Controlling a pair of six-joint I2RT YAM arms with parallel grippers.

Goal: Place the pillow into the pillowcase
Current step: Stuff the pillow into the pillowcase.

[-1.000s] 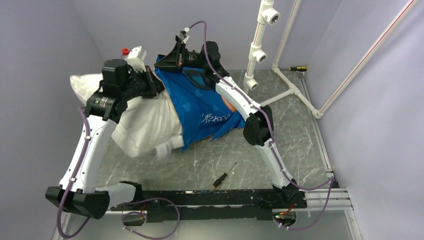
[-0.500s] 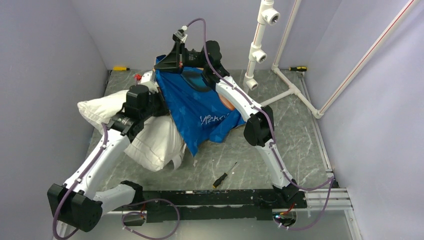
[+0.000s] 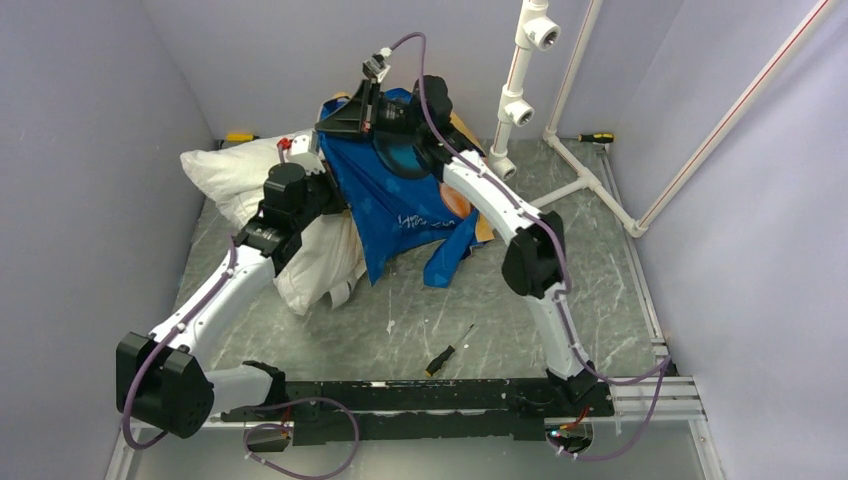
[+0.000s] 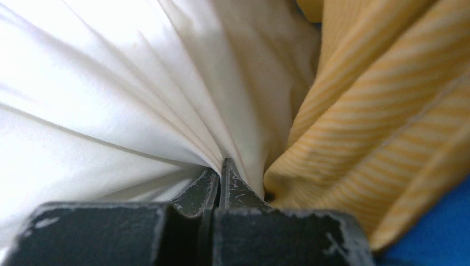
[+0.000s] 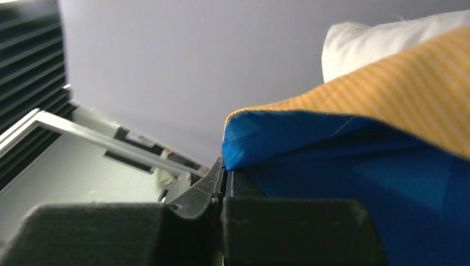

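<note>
Grey tabletop, pillow in left claw

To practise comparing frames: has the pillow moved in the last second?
Yes. The pillow has shifted right in the top view, away from the left wall.

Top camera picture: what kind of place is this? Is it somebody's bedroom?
Probably not a bedroom, more likely a robot test booth: two robot arms bolted to a rail at a marble-look table, plain walls close around, a white pipe frame, and screwdrivers lying about.
</note>
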